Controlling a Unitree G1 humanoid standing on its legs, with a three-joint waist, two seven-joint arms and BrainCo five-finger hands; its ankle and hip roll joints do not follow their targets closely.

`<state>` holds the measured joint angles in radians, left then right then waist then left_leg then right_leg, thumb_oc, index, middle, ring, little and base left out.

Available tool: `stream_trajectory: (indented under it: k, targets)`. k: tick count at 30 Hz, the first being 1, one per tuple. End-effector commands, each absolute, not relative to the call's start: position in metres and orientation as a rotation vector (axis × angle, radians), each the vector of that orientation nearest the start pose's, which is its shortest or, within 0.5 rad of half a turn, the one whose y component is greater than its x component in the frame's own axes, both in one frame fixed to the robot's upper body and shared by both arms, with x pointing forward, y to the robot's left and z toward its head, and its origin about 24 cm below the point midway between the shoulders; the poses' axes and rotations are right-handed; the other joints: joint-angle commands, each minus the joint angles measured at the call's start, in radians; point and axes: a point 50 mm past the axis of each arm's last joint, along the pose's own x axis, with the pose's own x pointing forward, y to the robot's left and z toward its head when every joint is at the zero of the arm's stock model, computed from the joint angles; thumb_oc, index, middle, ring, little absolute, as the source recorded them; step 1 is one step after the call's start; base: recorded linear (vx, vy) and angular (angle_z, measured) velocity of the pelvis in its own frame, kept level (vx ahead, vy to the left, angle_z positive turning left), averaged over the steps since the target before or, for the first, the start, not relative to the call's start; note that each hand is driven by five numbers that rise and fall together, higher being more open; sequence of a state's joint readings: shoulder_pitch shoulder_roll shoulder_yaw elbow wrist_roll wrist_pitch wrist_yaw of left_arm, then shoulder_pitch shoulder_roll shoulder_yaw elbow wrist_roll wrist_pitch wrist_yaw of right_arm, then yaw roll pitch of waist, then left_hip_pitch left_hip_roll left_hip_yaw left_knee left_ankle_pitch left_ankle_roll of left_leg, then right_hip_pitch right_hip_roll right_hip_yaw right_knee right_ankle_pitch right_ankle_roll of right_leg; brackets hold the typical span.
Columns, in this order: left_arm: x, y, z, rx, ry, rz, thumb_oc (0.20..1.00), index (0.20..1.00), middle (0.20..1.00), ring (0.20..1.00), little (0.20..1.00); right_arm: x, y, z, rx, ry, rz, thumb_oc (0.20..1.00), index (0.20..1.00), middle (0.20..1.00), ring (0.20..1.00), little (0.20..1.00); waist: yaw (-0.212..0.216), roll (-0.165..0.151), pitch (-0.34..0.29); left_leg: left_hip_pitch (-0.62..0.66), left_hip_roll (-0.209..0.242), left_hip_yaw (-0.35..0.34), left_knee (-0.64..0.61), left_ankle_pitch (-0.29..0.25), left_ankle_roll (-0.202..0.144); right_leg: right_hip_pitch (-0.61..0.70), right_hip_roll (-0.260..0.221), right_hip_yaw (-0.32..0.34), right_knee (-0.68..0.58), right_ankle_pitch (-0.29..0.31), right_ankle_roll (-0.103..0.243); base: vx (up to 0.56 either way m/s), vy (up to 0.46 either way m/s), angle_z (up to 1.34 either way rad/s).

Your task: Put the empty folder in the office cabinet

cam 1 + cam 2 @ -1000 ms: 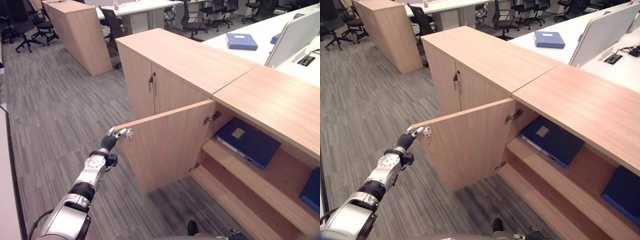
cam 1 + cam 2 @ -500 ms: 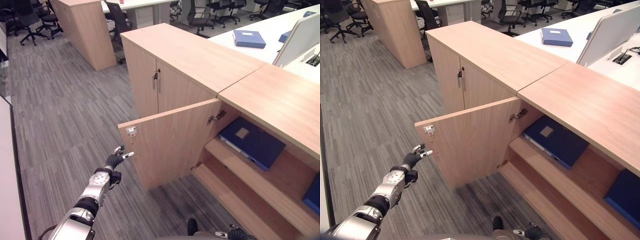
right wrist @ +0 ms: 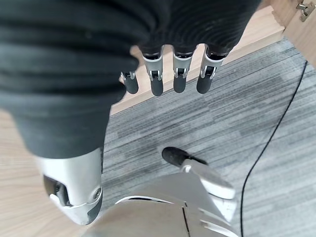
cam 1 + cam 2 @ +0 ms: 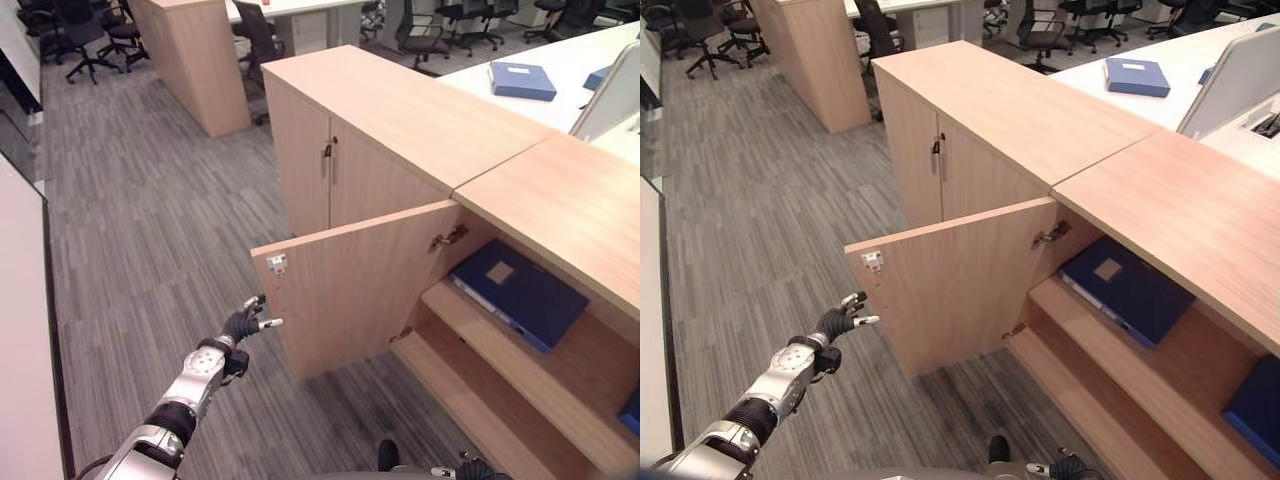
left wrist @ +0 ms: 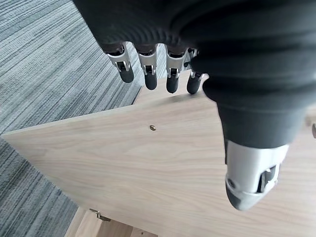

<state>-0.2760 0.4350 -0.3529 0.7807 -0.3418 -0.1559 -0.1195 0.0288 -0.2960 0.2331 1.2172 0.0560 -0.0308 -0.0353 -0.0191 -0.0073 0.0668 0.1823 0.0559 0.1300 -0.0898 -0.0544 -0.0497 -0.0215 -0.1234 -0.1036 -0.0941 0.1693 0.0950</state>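
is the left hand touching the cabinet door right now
Apart. In the left eye view, grey carpet shows between the left hand and the open cabinet door.

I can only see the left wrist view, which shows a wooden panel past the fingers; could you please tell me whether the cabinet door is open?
Observer: Yes, the cabinet door stands wide open, and the left robot hand is near its free edge.
Operator: Thank you. Is there anything inside?
Observer: A dark blue folder lies on the upper shelf behind the door.
Operator: Is the right robot hand carrying anything?
Observer: No, it hangs over the carpet with straight fingers, holding nothing.
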Motion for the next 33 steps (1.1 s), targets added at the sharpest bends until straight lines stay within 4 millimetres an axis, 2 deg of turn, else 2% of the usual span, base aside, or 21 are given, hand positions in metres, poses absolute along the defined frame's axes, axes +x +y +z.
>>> stream_trajectory:
  k: [1, 15, 23, 30, 33]
  targets:
    - [0.308, 0.217, 0.001, 0.270, 0.252, -0.192, 1.000, 1.000, 1.000, 1.000, 1.000, 0.086, -0.252, -0.157, -0.418, 1.236, -0.006, 1.000, 1.000, 1.000, 1.000, 1.000, -0.015, -0.023, 0.014, -0.043, -0.006, -0.081, 0.003, -0.028, -0.019, 0.114, -0.078, -0.021, 0.041, -0.129, 0.110, 0.00, 0.000, 0.00]
    - [0.333, 0.248, 0.036, 0.362, 0.202, -0.082, 1.000, 1.000, 1.000, 1.000, 1.000, 0.088, -0.254, -0.156, -0.431, 1.224, 0.005, 1.000, 1.000, 1.000, 1.000, 1.000, -0.032, -0.024, 0.002, -0.035, -0.010, -0.066, 0.003, -0.034, -0.020, 0.113, -0.082, -0.008, 0.036, -0.124, 0.117, 0.00, 0.000, 0.00]
    - [0.341, 0.261, 0.047, 0.404, 0.202, -0.036, 1.000, 1.000, 1.000, 1.000, 1.000, 0.087, -0.256, -0.156, -0.444, 1.225, 0.014, 1.000, 1.000, 1.000, 1.000, 1.000, -0.045, -0.019, -0.003, -0.029, -0.009, -0.057, 0.003, -0.037, -0.022, 0.112, -0.081, -0.001, 0.037, -0.124, 0.119, 0.00, 0.000, 0.00]
    - [0.345, 0.258, 0.051, 0.417, 0.196, -0.048, 1.000, 1.000, 1.000, 1.000, 1.000, 0.086, -0.257, -0.156, -0.449, 1.229, 0.022, 1.000, 1.000, 1.000, 1.000, 1.000, -0.053, -0.018, -0.006, -0.024, -0.010, -0.053, 0.003, -0.038, -0.023, 0.114, -0.081, 0.002, 0.037, -0.125, 0.119, 0.01, 0.002, -0.02]
    - [0.348, 0.250, 0.052, 0.417, 0.186, -0.071, 1.000, 1.000, 1.000, 1.000, 1.000, 0.089, -0.256, -0.155, -0.455, 1.220, 0.029, 1.000, 1.000, 1.000, 1.000, 1.000, -0.057, -0.018, -0.006, -0.024, -0.008, -0.053, 0.003, -0.038, -0.024, 0.113, -0.079, 0.003, 0.037, -0.125, 0.119, 0.00, 0.000, 0.00]
